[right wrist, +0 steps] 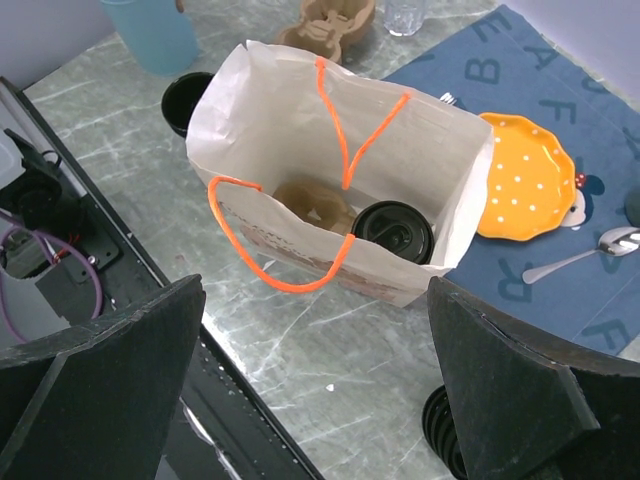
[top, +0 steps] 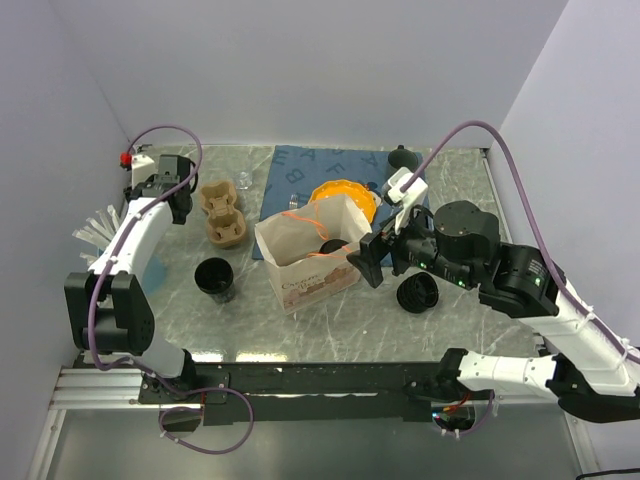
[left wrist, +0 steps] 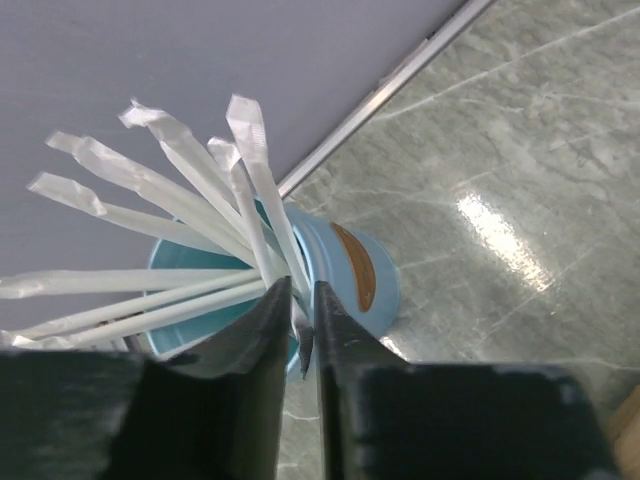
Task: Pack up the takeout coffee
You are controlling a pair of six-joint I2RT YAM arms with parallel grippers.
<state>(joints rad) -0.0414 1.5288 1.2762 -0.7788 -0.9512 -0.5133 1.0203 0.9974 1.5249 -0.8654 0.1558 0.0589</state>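
Observation:
A black takeout coffee cup with its lid on (right wrist: 397, 232) stands inside the open white paper bag (top: 305, 255), beside a brown carrier. Left of the bag, another black cup (top: 215, 278) sits open on the table. A round black ribbed lid (top: 418, 293) lies right of the bag. My left gripper (left wrist: 300, 290) hangs over the light blue cup (left wrist: 365, 285) of wrapped straws (top: 95, 228), its jaws pinched on one straw. My right gripper (right wrist: 315, 290) is open wide, high above the right side of the bag, with nothing between its fingers.
A brown cardboard cup carrier lies behind the open cup, with a small clear glass (top: 244, 181) further back. An orange plate (top: 345, 195) and a spoon (right wrist: 590, 255) rest on a blue letter mat (top: 300, 165). Walls stand close on the left and at the back.

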